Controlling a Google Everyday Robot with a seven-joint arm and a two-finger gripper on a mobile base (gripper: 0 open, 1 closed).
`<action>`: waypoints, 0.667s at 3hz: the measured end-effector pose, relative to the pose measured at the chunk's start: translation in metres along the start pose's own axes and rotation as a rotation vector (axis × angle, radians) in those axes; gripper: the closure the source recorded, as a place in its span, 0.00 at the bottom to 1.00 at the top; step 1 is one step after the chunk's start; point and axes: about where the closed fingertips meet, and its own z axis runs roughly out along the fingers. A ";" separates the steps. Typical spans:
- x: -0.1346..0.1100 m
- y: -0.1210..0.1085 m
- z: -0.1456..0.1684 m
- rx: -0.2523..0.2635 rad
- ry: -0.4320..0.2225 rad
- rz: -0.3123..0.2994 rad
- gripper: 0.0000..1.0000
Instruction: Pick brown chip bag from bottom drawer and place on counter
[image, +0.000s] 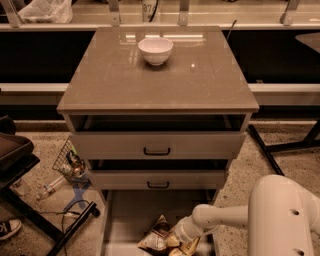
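The brown chip bag (156, 235) lies crumpled on the floor of the open bottom drawer (122, 220), near its front right. My gripper (176, 241) reaches in from the right on its white arm and sits right at the bag's right side, low in the drawer. The bag's tan and white panels show to the left of the gripper. The counter (155, 75) above is a glossy grey-brown slab with a white bowl (155, 50) near its far edge.
Two grey-fronted drawers (157, 146) with dark handles stand slightly pulled out above the bottom drawer. A wire basket (70, 162) with clutter and a dark chair base (30, 200) are on the floor at the left. My white arm housing (282, 215) fills the lower right.
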 end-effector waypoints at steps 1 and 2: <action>-0.005 0.005 -0.032 0.007 -0.029 0.001 1.00; -0.010 0.020 -0.099 0.008 -0.067 -0.003 1.00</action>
